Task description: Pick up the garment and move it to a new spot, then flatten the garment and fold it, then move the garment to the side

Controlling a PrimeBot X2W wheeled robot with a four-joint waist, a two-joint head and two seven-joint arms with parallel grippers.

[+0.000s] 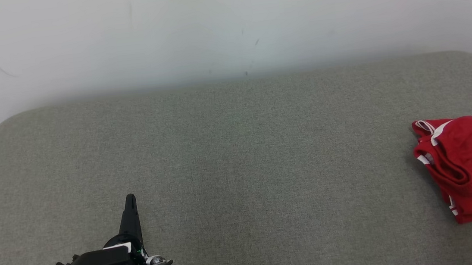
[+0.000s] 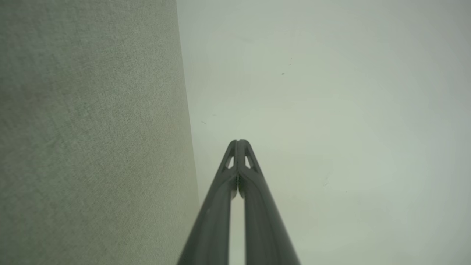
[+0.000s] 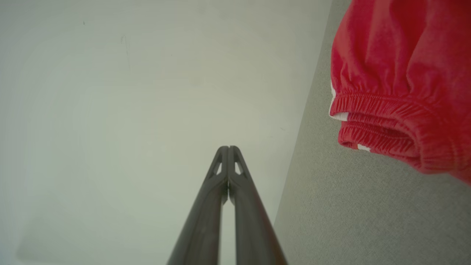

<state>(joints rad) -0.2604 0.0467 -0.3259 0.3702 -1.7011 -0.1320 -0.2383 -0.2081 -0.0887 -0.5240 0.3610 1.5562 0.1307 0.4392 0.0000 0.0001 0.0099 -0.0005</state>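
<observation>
Here, red garment bunched on cushion, right side — left jaws, right jaws both closed, empty.

We see the garment, red with white trim, lying doubled over in rumpled layers on the grey worktop. It sits at about 3 o'clock in our head view and runs off the right edge. In our right wrist view, its gathered elastic band sits at 2 o'clock, with small white patches along it.
</observation>
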